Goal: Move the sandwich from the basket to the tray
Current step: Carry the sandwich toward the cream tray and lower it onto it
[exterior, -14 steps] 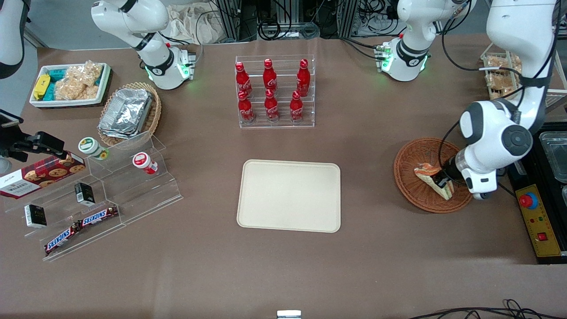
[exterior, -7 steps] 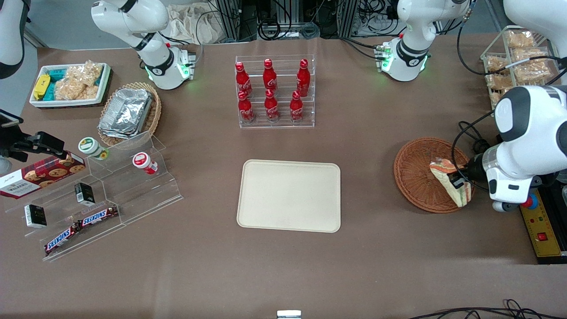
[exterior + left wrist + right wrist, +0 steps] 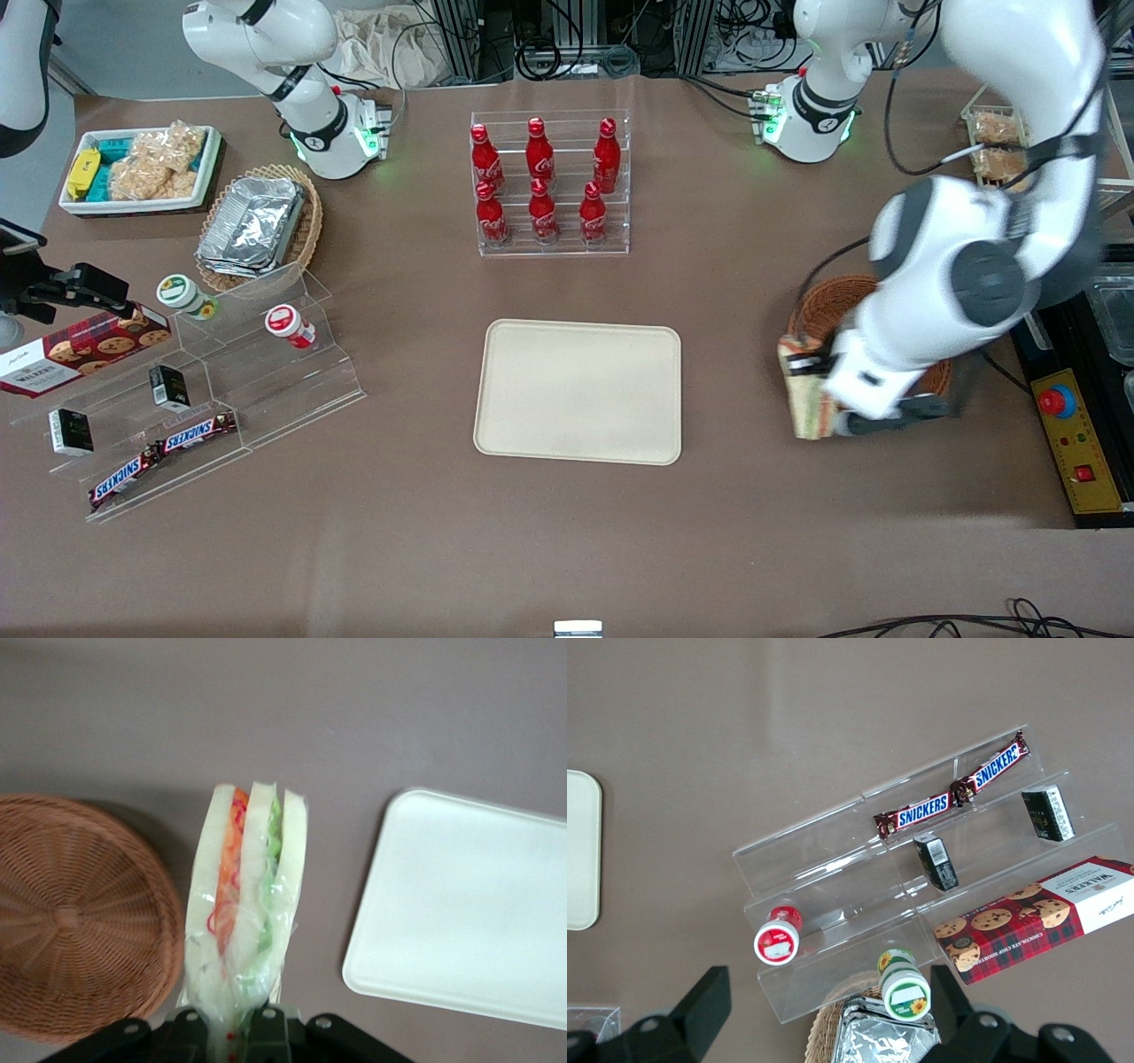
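Clear-wrapped triangular wedge sandwich, pale bread with orange and green filling layers, is pinched at its lower end by the left arm's gripper; the black fingers are pressed onto the wrap from both sides. In the front view the sandwich hangs off the table, raised over the edge of the round reddish-brown woven wicker basket on the side facing the tray, with the gripper just beside it under the white wrist.

The basket holds nothing in the part shown by the left wrist view. The flat cream-beige rectangular plastic tray lies bare, well apart from the basket toward the parked arm's end of the table; bare brown tabletop separates the 2.

Assessment: pick-up appears complete and the carry is the step in hand. Judged roughly halfway through the task.

Next move calls for travel across the open tabletop until the sandwich is over the tray, a descent close to its surface, then release. The wedge is held by 1 end only and the wrap looks slippery, so a steady, unhurried carry and a low release seem advisable. An acrylic rack of 6 red bottles stands farther from the front camera than the tray, clear of the likely path.
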